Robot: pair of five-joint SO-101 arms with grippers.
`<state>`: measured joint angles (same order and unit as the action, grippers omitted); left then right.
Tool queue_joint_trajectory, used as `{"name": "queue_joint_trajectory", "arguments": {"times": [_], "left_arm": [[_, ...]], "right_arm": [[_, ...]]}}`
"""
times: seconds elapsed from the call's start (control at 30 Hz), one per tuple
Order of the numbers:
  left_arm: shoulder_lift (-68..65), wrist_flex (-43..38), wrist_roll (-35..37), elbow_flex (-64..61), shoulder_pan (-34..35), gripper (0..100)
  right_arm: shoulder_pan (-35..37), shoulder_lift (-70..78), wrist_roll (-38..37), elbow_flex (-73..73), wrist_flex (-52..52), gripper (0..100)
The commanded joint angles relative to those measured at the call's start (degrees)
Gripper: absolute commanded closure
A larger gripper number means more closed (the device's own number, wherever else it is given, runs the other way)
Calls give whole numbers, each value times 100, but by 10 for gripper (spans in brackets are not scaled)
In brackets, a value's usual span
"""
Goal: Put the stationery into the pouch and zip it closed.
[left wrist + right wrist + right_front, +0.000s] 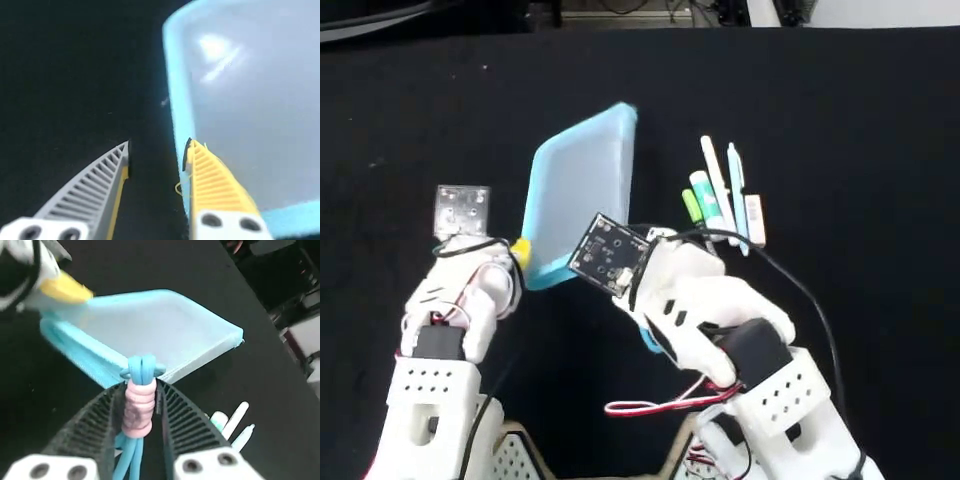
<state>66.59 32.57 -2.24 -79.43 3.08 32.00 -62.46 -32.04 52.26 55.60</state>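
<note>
Black cloth covers the table [880,120] from edge to edge. At the left side, the left gripper [157,145] stands with its jaws apart and holds nothing; its yellow finger [212,180] lies on the blue border at the near corner of the pouch [582,190], and the grey finger is over the bare cloth just beside that border. The pouch is in the middle of the table, lifted and tilted, pale blue, turned at an angle. At its near edge the right gripper [141,386] is closed tightly on the zip pull [139,410], a pink beaded piece on a blue cord loop. To the right of the pouch, near it but apart from it, the pens [725,195] lie together in a small bundle, all outside the pouch. It seems that the step in hand is the opening of the zip, because nothing is inside yet. The next move probably asks the right arm to draw the pull along the edge while the left gripper holds the corner up, so that the pouch does not move with it.
</note>
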Motion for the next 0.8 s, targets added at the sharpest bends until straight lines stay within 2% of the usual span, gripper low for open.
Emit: {"name": "queue_joint_trajectory", "arguments": {"times": [0.0,0.2,0.57,0.77], "left_arm": [[88,-18,-26,22,-655,808],[88,-18,-18,-163,-840,808],[88,9,-9,-312,-848,808],[88,26,-9,-418,-787,808]], "right_arm": [[97,-171,62,-66,-774,988],[229,-136,1029,-22,-1653,988],[1196,-171,1116,479,-1653,988],[1231,-180,1116,848,-1705,988]]}}
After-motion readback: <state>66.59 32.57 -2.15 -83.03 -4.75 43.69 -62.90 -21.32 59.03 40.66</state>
